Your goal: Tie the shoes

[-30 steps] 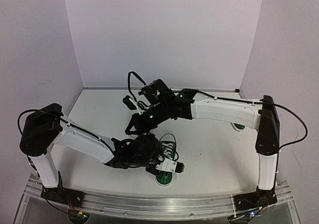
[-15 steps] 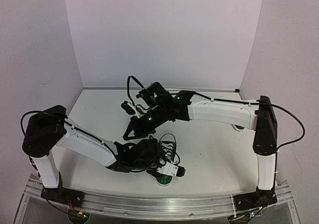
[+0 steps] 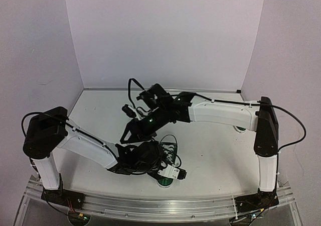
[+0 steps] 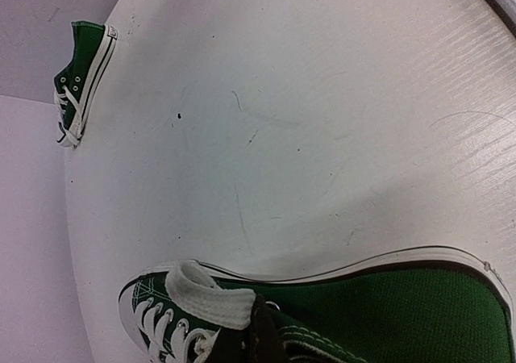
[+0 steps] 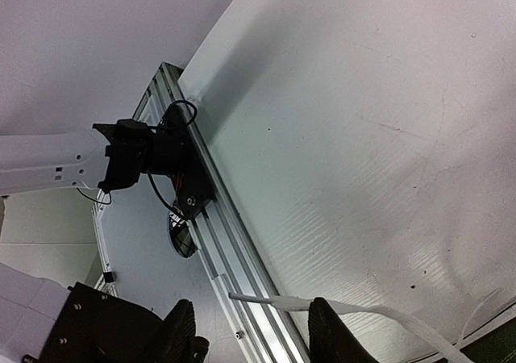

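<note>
Soft even light, mild glare, wrist-view distortion

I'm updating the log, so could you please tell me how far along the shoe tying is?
Nothing looks finished: no bow shows on the near shoe. In hand: the left gripper is down at that shoe, and a loose lace runs across the open right gripper. Left: knotting it, then the far shoe, which sits apart from both arms.
</note>
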`<state>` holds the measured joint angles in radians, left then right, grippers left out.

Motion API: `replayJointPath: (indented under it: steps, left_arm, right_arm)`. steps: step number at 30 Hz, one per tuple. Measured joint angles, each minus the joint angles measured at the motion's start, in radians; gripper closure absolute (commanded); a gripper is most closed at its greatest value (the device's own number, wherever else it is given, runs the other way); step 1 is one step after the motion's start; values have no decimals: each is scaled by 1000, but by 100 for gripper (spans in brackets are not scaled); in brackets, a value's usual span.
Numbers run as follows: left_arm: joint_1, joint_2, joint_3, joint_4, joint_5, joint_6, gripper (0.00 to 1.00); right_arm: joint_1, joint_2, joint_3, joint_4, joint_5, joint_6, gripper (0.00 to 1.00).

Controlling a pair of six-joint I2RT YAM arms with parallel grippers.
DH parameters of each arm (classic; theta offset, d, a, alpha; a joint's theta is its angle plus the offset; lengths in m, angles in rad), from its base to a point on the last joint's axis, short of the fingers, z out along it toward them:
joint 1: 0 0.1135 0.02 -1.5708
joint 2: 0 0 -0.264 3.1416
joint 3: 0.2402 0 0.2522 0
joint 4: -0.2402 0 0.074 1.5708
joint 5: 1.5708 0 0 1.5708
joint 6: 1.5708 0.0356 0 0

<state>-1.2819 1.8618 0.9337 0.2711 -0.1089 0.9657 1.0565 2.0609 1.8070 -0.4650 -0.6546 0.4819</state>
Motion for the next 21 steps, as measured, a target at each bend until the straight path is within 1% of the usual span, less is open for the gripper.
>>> replayJointPath:
  steps: [2,3,5,6,7,14,21]
  left_arm:
    - [0,0,0,0,0,0,100]
    - [0,0,0,0,0,0,100]
    - [0,0,0,0,0,0,100]
    - [0,0,0,0,0,0,100]
    - [0,0,0,0,0,0,100]
    - [0,0,0,1,0,-1,100]
    - [0,0,0,1,0,-1,100]
  right_arm:
    - [-2,0,4,-3,6,-4,37]
    - [-6,-1,7,-3,9,-4,31]
    - [-15,-8,12,-4,12,-4,12]
    - [-21,-13,13,-3,13,-5,7]
    - [-30,-21,14,-4,14,-6,4]
    - [-76,-82,34,-3,5,-10,2]
    - [-69,-79,108,-14,-30,-5,2]
